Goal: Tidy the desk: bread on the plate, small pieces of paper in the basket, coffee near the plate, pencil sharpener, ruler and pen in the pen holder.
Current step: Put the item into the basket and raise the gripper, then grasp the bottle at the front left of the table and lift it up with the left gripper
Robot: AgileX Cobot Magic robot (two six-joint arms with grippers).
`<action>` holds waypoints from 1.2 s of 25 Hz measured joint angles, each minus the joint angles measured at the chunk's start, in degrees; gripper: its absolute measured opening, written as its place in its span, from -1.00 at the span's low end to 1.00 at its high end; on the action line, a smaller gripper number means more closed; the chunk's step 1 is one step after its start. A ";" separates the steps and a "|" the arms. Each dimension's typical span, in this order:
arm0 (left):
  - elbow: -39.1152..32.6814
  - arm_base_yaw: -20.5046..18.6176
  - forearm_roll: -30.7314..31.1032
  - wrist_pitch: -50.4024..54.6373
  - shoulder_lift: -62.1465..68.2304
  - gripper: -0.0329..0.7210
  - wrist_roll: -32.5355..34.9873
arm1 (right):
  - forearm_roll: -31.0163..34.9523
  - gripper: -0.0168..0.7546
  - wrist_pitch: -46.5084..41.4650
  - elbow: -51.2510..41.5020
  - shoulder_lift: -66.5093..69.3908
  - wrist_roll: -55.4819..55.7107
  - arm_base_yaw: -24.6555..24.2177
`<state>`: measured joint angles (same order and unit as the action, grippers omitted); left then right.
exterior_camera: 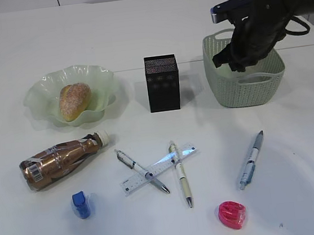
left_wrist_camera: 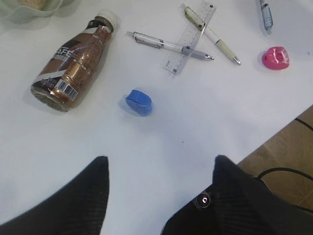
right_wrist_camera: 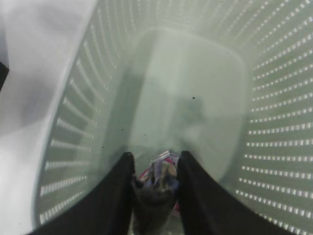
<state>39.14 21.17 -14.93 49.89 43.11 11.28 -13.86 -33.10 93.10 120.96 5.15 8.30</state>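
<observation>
Right gripper (right_wrist_camera: 154,171) over the basket (exterior_camera: 247,93): fingers (right_wrist_camera: 115,196) slightly apart, crumpled paper (right_wrist_camera: 155,183) between them, grip uncertain; left gripper (left_wrist_camera: 159,196) fingers apart, empty; ruler (exterior_camera: 159,168) lies diagonally under two pens; bread (exterior_camera: 75,100) on plate (exterior_camera: 43,90); pen holder (exterior_camera: 163,83) upright.

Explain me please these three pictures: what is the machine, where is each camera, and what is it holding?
It is a robot with two arms; each ends in a pincer. One camera looks at the desk from the front; two sit on the wrists. The right pincer hangs over the green basket, with a crumpled scrap of paper between its fingers, apparently being dropped. The left pincer is open and empty. The bread lies on the plate. Still loose: the coffee bottle, three pens, a ruler, blue and pink sharpeners. The pen holder stands in the middle.
</observation>
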 joint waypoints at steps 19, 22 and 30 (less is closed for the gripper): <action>0.00 0.00 0.00 0.00 0.00 0.32 0.00 | 0.70 0.32 -16.49 8.29 -8.40 0.12 0.00; 0.00 0.00 0.13 -0.14 0.00 0.32 0.00 | 3.99 0.32 -21.31 8.29 -11.31 -1.47 0.00; 0.00 0.00 6.42 -1.20 5.91 0.32 1.08 | 18.52 0.32 -33.65 8.29 -14.52 -11.20 0.10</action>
<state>39.14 21.17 -8.52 48.70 49.02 12.36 4.66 -66.75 101.39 106.44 -6.05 8.40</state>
